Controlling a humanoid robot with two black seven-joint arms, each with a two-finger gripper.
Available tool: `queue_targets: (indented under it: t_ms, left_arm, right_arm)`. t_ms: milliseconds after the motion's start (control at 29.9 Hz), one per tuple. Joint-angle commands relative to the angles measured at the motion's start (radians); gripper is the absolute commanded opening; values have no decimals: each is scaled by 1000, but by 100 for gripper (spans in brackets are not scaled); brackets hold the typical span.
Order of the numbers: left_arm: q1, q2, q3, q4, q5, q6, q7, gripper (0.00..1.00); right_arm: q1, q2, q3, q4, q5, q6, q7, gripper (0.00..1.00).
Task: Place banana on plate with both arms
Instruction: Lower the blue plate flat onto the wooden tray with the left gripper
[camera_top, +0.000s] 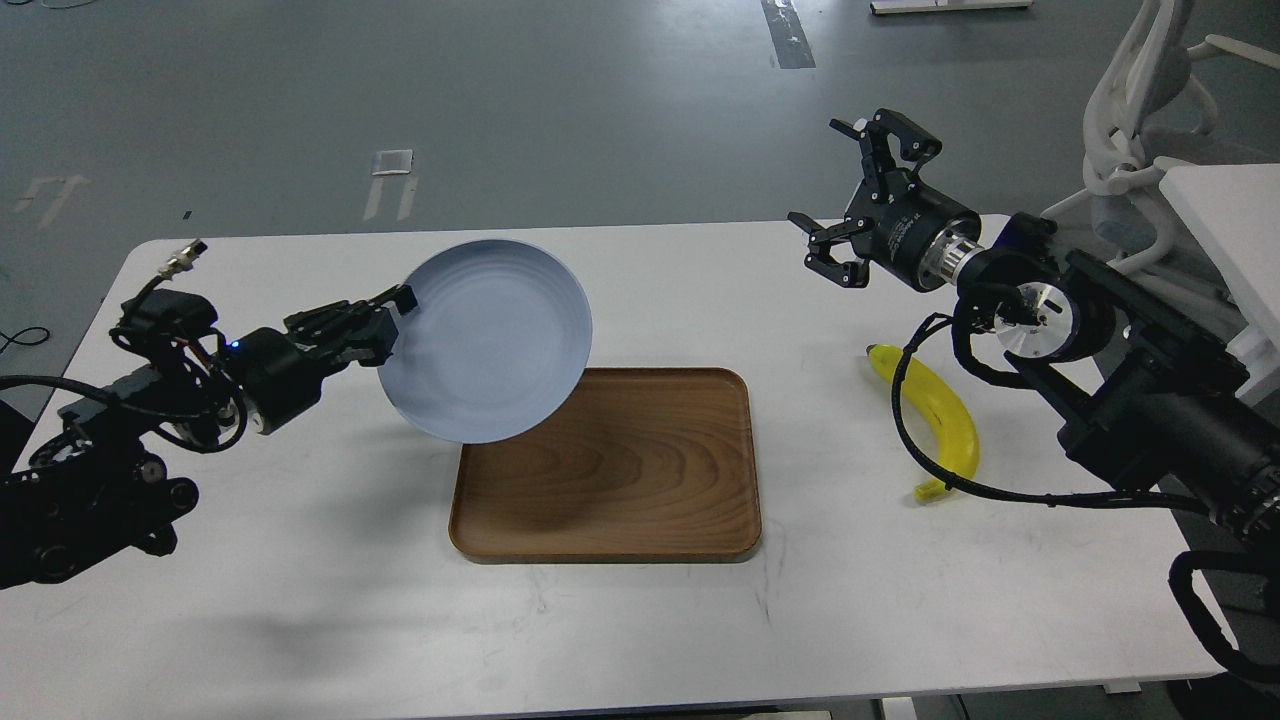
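My left gripper (392, 318) is shut on the left rim of the pale blue-grey plate (490, 340) and holds it in the air, tilted, above the far left corner of the wooden tray. The yellow banana (935, 415) lies on the table to the right of the tray, a black cable crossing it. My right gripper (850, 190) is open and empty, raised above the table's far right part, beyond the banana.
The brown wooden tray (640, 480) lies in the middle of the white table (300, 600). A white chair (1140, 130) and another white table (1230, 220) stand at the far right.
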Motion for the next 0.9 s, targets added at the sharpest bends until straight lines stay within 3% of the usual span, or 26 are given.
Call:
queue_targets:
  t_ms: [0, 100, 301, 869]
  left_arm:
    - [-30, -111, 25, 25, 10, -64, 11, 0]
    - [-67, -206, 94, 96, 10, -82, 35, 0]
    - [-111, -371, 218, 257, 10, -82, 35, 0]
    - [-94, -402, 283, 314, 8, -75, 32, 0]
  right_arm:
    - [16, -24, 23, -5, 7, -4, -2, 100]
    - [24, -46, 46, -17, 11, -19, -2, 100]
    - [21, -81, 54, -16, 14, -21, -2, 100]
    - [15, -87, 64, -16, 14, -24, -2, 100]
